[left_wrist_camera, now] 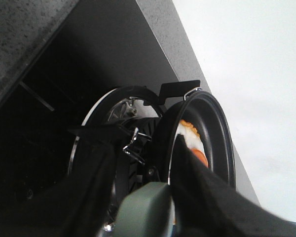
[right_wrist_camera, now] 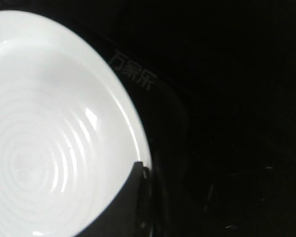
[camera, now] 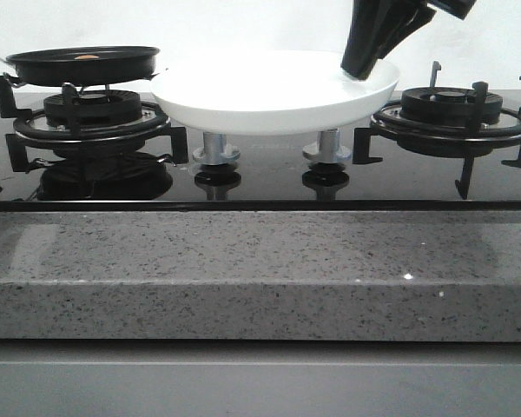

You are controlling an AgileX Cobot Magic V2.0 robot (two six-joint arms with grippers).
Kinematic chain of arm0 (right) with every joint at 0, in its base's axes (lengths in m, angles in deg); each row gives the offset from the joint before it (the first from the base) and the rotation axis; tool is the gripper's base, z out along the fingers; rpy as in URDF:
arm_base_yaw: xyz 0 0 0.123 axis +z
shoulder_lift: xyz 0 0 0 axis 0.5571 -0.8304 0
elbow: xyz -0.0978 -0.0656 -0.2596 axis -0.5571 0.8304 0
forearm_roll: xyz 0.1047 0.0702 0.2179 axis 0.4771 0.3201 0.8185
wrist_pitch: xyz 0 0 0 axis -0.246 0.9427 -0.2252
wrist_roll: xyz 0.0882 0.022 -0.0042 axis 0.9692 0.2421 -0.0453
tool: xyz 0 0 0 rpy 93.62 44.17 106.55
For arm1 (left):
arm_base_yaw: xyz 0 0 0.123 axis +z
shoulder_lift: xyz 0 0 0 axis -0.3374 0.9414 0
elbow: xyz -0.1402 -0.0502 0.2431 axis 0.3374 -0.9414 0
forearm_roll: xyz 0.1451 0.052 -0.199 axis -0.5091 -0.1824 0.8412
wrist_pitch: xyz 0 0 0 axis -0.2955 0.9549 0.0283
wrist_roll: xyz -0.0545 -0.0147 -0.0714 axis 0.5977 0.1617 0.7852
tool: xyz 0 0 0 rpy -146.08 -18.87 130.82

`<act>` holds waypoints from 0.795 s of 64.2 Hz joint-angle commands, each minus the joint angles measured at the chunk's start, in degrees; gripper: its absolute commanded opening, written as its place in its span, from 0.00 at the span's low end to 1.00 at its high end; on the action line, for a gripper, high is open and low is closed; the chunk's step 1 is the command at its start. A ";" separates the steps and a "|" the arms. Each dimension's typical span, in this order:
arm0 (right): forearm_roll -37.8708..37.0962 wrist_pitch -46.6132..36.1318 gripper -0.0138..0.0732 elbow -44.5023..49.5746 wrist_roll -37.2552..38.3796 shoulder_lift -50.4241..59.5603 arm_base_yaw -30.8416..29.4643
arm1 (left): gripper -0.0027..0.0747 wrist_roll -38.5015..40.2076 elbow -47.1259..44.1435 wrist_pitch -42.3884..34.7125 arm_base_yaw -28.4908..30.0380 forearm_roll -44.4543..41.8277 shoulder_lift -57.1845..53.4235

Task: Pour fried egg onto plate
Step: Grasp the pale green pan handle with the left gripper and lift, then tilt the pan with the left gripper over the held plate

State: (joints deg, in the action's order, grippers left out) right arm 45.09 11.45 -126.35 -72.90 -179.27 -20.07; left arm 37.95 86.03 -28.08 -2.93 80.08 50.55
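The black frying pan (camera: 82, 62) rests on the left burner, nearly level, with its right rim close to the plate's left edge. The fried egg (left_wrist_camera: 190, 140) lies inside it, pale with an orange yolk; in the front view only the yolk spot (camera: 87, 57) shows. My left gripper (left_wrist_camera: 148, 212) is closing on the pan's grey-green handle (left_wrist_camera: 150, 205). The white plate (camera: 273, 91) is held above the hob's knobs. My right gripper (camera: 369, 65) is shut on its right rim, one finger (right_wrist_camera: 130, 197) over the rim of the plate (right_wrist_camera: 44, 138).
A black glass hob carries a left burner (camera: 91, 109) under the pan and a right burner (camera: 451, 109) with raised grate prongs. Two knobs (camera: 215, 149) (camera: 327, 148) stand below the plate. A grey speckled stone counter edge (camera: 260, 269) runs along the front.
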 commanded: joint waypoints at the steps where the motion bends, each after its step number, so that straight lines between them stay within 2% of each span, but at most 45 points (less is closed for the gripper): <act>1: 2.23 -1.18 0.08 -1.35 -0.48 3.16 -0.06 | 0.25 -0.37 1.99 -0.12 -0.18 3.35 -2.69; 5: 2.23 -1.18 0.08 -1.35 -0.48 3.16 -0.06 | 0.20 -0.37 1.99 -0.39 -0.18 3.35 -2.69; 14: 2.23 -1.18 0.08 -1.35 -0.48 3.16 -0.06 | 0.01 -0.37 1.99 -0.63 -0.18 3.35 -2.69; 30: 2.23 -1.18 0.08 -1.35 -0.48 3.16 -0.06 | 0.01 -0.69 1.99 -0.56 -0.18 4.61 -2.79; 36: 2.23 -1.18 0.08 -1.35 -0.48 3.16 -0.06 | 0.01 -4.56 1.99 1.24 -0.06 9.71 -3.18; 51: 2.23 -1.12 0.08 -1.35 -0.48 3.16 -0.06 | 0.01 -8.00 2.08 3.96 -0.06 19.52 -4.61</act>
State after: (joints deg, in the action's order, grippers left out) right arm 45.09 11.45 -126.35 -72.90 -179.27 -20.07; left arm 31.14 86.33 -26.93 -2.93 92.21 50.15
